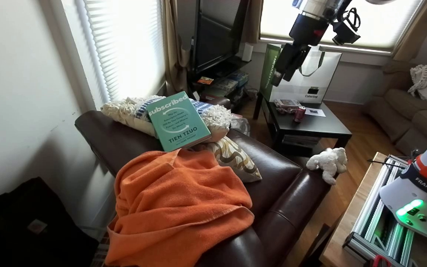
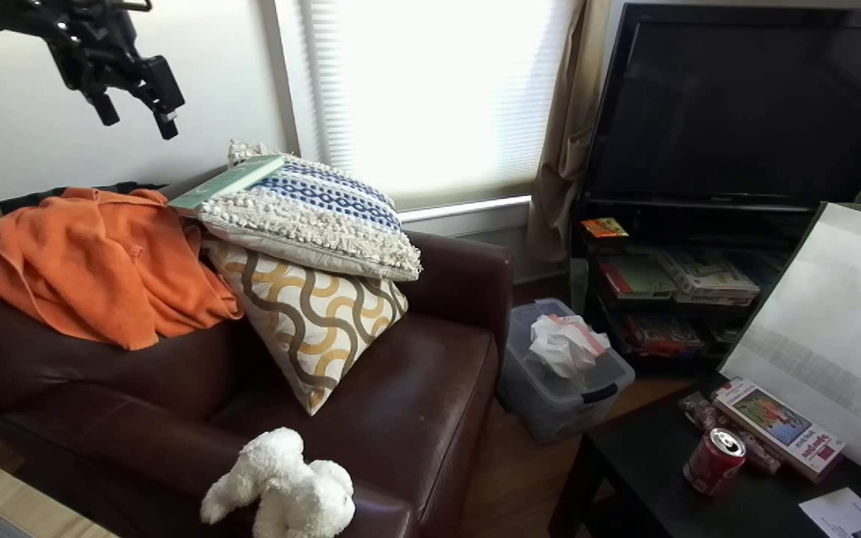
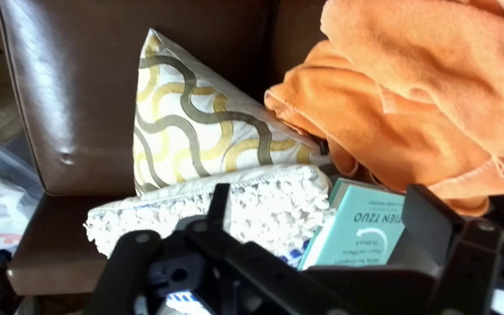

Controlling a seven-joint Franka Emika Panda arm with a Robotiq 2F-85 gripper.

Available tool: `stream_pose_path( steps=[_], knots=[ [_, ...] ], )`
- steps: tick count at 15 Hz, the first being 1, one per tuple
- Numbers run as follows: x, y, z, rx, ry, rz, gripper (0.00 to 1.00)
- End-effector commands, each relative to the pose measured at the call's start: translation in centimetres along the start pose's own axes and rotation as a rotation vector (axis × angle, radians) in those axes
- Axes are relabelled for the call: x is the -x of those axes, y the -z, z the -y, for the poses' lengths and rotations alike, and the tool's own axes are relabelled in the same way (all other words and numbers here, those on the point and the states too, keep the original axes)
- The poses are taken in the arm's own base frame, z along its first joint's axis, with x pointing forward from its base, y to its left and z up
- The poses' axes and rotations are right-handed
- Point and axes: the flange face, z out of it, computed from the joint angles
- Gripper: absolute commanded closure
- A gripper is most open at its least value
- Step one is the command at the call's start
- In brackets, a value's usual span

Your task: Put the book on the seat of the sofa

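Note:
The teal-green book [image 1: 178, 120] lies tilted on the blue-white fringed pillow [image 1: 215, 120], with one end beside the orange towel. It shows thin and slanted in an exterior view [image 2: 229, 183], and partly behind a finger in the wrist view [image 3: 357, 223]. The seat of the sofa, dark brown glossy leather, is in both exterior views [image 1: 269, 155] [image 2: 419, 381] and the wrist view [image 3: 77, 87]. My gripper is open and empty, up in the air above and apart from the book and pillows, in both exterior views [image 1: 282, 78] [image 2: 139, 127] and the wrist view [image 3: 321, 197].
A white-gold patterned cushion [image 2: 318, 314] leans on the seat under the fringed pillow. An orange towel [image 1: 184, 200] drapes over the sofa. A white stuffed toy [image 2: 281, 486] sits on the sofa arm. A black table [image 1: 310, 124] holds a bag [image 1: 310, 81] and can [image 2: 714, 461].

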Motion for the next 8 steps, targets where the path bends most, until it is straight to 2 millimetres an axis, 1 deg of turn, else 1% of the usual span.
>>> stream_pose_path(
  steps=[1, 2, 4, 6, 7, 8],
  knots=[
    [-2.5, 1.2, -4.6, -0.177, 0.000, -0.075, 0.00],
    [-3.3, 1.4, -5.9, -0.228, -0.004, -0.092, 0.00],
    [-4.4, 1.5, -7.8, -0.336, -0.019, -0.116, 0.00],
    [-5.2, 1.2, -9.5, -0.445, -0.055, -0.142, 0.00],
    [-5.4, 0.9, -10.1, -0.500, -0.073, -0.152, 0.00],
    [-5.5, 0.7, -10.1, -0.555, -0.094, -0.150, 0.00]
  ],
)
